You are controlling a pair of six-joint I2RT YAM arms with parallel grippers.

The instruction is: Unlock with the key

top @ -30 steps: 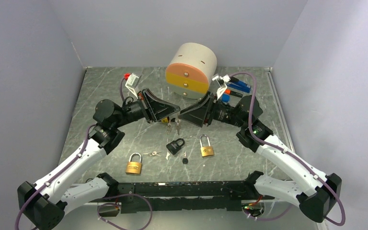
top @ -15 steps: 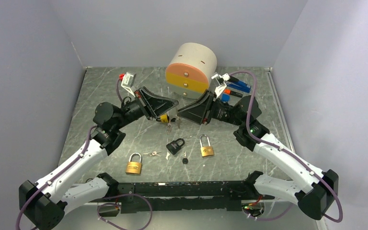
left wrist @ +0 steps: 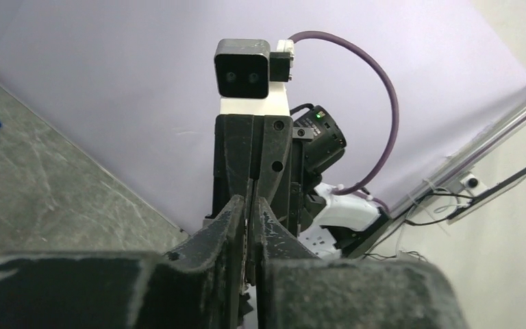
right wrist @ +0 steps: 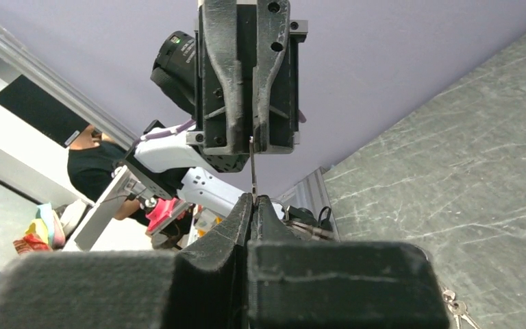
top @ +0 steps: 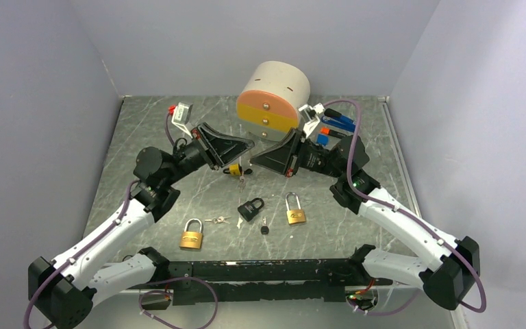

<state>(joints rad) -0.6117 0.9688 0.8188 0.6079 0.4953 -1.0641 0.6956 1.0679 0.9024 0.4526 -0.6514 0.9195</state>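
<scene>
My two grippers meet tip to tip above the table's middle. In the right wrist view, my right gripper (right wrist: 252, 199) is shut on a thin metal key (right wrist: 252, 170). The key runs edge-on up to my left gripper (right wrist: 252, 137). In the left wrist view the left gripper (left wrist: 250, 200) stands open by a narrow gap, with the thin metal strip inside it. From above, a small yellow padlock (top: 233, 168) with keys (top: 242, 181) lies on the table, seen just below the left gripper (top: 248, 146) and right gripper (top: 254, 159).
On the table nearer the bases lie a brass padlock (top: 191, 236), a black padlock (top: 251, 208), another brass padlock (top: 294, 211), loose keys (top: 218, 220) and a black-headed key (top: 265, 229). A round drawer unit (top: 272, 101) stands behind the grippers, with blue items (top: 340, 125) at its right.
The right gripper has shut on the key. The left jaws have eased slightly apart. Both grippers have risen a little toward the back.
</scene>
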